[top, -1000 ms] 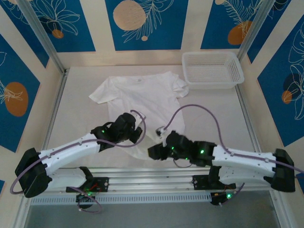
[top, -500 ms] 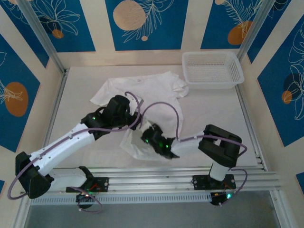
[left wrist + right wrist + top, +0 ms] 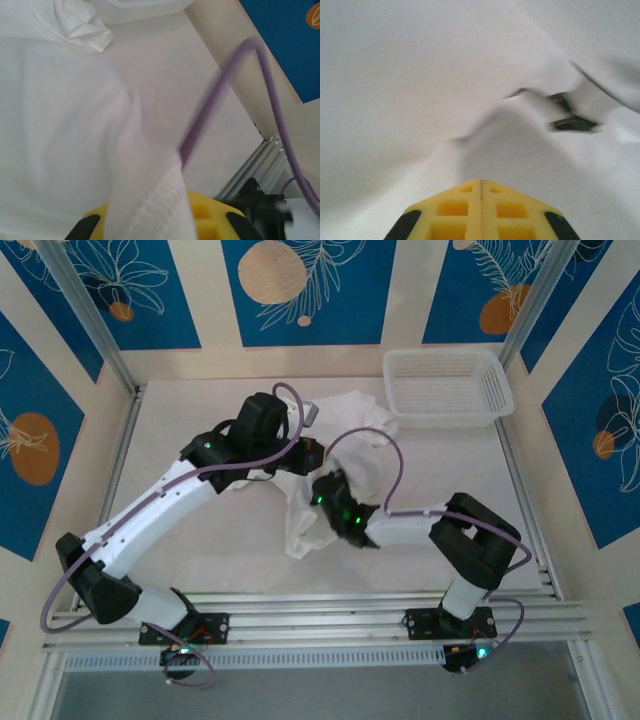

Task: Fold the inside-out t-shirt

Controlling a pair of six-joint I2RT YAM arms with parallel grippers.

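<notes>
Tabletop: pale flat table surface (image 3: pixel 170 540), walled by blue-and-cream patterned panels (image 3: pixel 300 290).
Shirt: plain white t-shirt of wrinkly cloth (image 3: pixel 350 415), bunched mid-table from just beside the basket down toward the near edge. Both arms hide its middle, so collar and hem cannot be made out.
Basket: white plastic mesh basket (image 3: pixel 450 418), far right corner of the table.
Left claw: left gripper (image 3: pixel 308 453) clamped on a raised fold of the t-shirt. In the wrist view, cloth drapes over the yellow fingers (image 3: pixel 200 215) and hides their tips.
Right claw: right gripper (image 3: pixel 328 490) low over the t-shirt, yellow fingers (image 3: pixel 455 210) pressed flush together. Whether a thin fold is pinched cannot be told.
Cable: purple cable (image 3: pixel 220 100), blurred, crossing the left wrist view.
Blur: small dark shape (image 3: pixel 570 120) among the folds, too smeared to name.
</notes>
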